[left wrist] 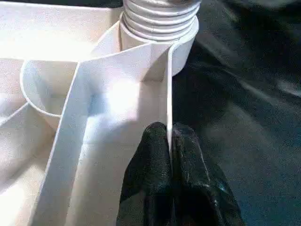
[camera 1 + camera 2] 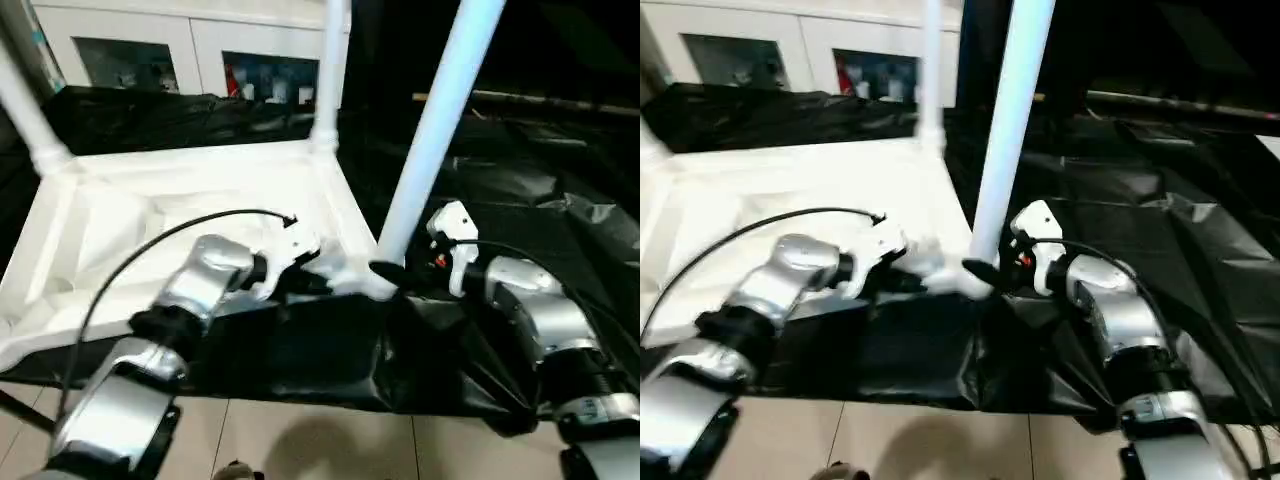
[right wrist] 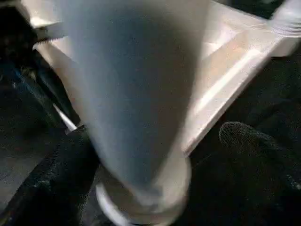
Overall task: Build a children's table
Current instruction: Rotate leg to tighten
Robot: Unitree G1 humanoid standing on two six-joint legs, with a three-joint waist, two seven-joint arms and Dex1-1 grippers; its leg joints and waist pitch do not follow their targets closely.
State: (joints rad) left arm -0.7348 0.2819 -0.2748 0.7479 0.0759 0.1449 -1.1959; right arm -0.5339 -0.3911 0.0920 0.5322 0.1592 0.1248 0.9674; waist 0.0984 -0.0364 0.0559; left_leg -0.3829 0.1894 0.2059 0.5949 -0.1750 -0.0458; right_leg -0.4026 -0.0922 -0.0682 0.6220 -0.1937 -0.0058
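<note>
On the black-sheeted work table (image 2: pixel 520 180), the children's table lies upside down — its white tabletop (image 2: pixel 150 215) underside-up with the raised rim pointing at the ceiling, so the corner sockets are open for legs. It fills the sheet's left half, its right rim running toward the near edge. Behind it stands a white glass-fronted cabinet (image 2: pixel 180 45).

Three legs rise from it: one at the far left corner (image 2: pixel 25 110), one at the far right corner (image 2: pixel 330 70), and the near right leg (image 2: pixel 430 130), which leans a little and sits in the socket nearest the robot.

Beside that socket, the left pincer (image 1: pixel 170 141) is closed tight on the thin rim wall, probably pinning the tabletop so it cannot slide or twist. The right pincer (image 3: pixel 155 155) straddles the near right leg's base — black fingers (image 3: pixel 249 141) spread wide on either side, gripping nothing, between grips as it screws the leg in.
</note>
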